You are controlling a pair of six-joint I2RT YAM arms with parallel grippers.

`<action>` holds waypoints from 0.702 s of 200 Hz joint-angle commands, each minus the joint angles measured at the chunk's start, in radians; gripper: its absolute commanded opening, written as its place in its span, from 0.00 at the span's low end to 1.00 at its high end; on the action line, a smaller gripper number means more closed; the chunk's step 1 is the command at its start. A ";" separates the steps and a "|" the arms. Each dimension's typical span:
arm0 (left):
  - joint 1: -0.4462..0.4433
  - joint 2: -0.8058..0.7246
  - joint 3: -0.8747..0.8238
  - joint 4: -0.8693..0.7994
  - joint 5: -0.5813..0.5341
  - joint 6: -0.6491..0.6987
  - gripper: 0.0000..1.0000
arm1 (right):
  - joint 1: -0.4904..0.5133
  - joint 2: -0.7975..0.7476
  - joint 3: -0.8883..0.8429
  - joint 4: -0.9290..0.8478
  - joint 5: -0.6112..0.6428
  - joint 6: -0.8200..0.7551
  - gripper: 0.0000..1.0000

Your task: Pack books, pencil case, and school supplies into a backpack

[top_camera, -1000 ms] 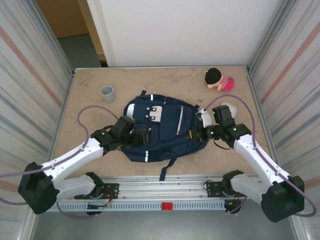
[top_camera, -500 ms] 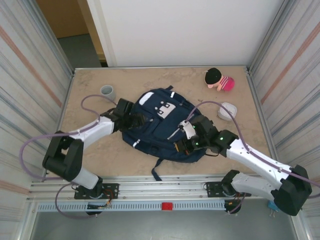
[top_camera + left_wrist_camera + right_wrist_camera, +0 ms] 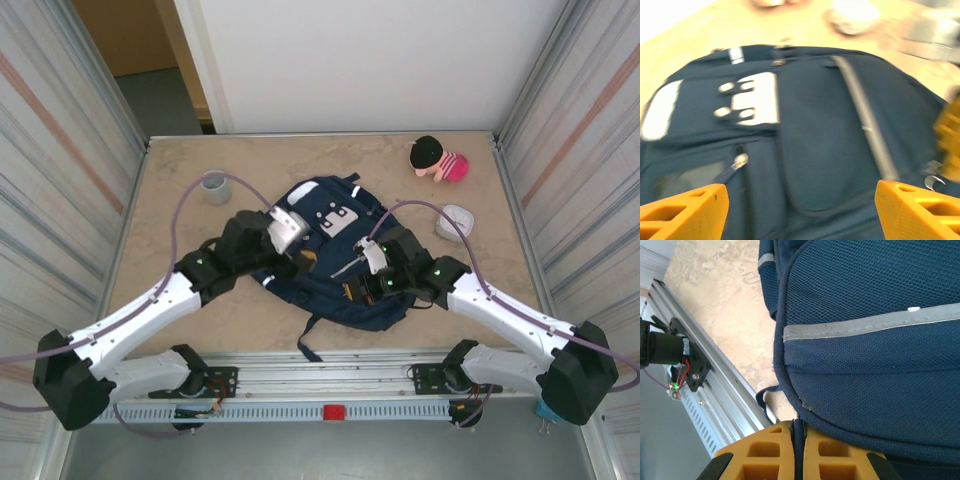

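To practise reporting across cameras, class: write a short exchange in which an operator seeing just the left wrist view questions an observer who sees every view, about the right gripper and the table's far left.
Operator: I see the backpack front under the open left gripper. Is the right gripper holding anything?
Observer: Yes, it is shut on the backpack's edge seam.
Operator: What stands at the table's far left?
Observer: A grey cup, upright, apart from the backpack.
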 commanded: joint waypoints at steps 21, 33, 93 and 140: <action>-0.122 0.205 0.038 -0.003 0.067 0.399 0.80 | -0.009 -0.011 0.031 0.015 -0.017 0.001 0.00; -0.122 0.257 0.055 0.014 0.066 0.419 0.76 | -0.011 -0.018 0.030 0.013 -0.019 -0.002 0.00; -0.084 0.256 0.011 0.056 0.076 0.509 0.06 | -0.111 -0.085 0.018 -0.072 -0.022 -0.033 0.00; -0.035 0.127 -0.070 -0.067 0.069 0.559 0.00 | -0.309 -0.129 0.000 -0.145 -0.070 -0.094 0.00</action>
